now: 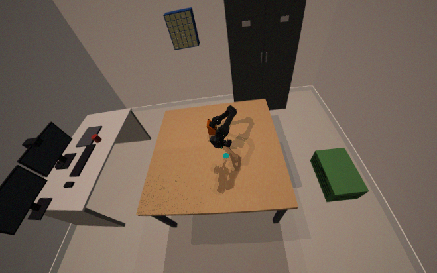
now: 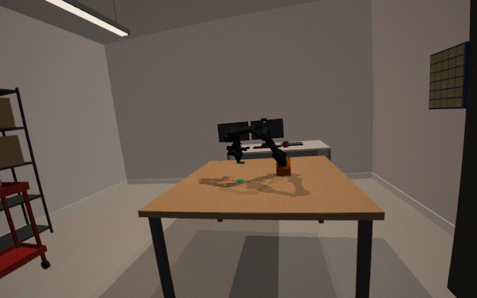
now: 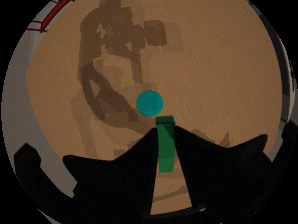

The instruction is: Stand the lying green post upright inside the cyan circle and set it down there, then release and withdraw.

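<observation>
The green post point(image 2: 242, 162) point(image 3: 166, 152) is held in the air above the table. It looks roughly level in the exterior view; in the top view the arm hides nearly all of it. My gripper point(image 2: 238, 161) point(image 3: 165, 131) is shut on the post, with one black finger on each side of it in the wrist view. The cyan circle point(image 1: 225, 156) point(image 2: 239, 180) point(image 3: 149, 103) lies flat on the table with nothing standing on it. In the wrist view it appears just beyond the post's far end and slightly left.
The wooden table point(image 1: 179, 152) point(image 2: 269, 205) point(image 3: 215, 75) carries the arm's orange base point(image 1: 210, 126) point(image 2: 283, 170). The arm's shadow falls around the circle. A white desk point(image 1: 111, 125) with two monitors stands apart from the table, and a green box point(image 1: 339, 169) is on the floor.
</observation>
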`<state>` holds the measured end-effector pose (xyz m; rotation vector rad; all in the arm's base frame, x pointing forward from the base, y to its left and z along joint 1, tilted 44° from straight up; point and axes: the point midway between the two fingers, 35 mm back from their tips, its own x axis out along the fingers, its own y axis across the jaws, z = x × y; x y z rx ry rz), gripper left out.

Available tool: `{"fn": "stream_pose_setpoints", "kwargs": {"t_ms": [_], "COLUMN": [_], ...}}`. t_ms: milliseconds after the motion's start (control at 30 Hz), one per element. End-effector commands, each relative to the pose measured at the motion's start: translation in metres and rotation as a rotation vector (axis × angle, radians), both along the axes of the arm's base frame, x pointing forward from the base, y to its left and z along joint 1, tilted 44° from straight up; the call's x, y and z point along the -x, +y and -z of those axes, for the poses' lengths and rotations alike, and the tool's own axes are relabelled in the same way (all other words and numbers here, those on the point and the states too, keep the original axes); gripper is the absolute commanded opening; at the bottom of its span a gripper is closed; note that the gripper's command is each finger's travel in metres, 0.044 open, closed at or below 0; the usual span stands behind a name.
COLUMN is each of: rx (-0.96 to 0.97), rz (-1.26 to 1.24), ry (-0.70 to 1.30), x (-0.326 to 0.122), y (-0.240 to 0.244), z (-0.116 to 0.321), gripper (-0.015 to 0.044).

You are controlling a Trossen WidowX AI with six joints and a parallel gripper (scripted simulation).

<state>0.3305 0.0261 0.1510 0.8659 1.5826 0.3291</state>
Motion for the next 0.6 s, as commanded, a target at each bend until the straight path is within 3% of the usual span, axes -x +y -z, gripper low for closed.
{"fn": "stream_pose_setpoints", "kwargs": {"t_ms": [0, 567], "rx": [-0.009, 0.055], "rz": [-0.01, -0.023], "ry": [-0.011, -0.032], "x": [0.0016, 0.0044], "y": [0.0114, 0.0175], "z": [-0.0127, -0.0078], "gripper": [0.0023, 0.0023]}}
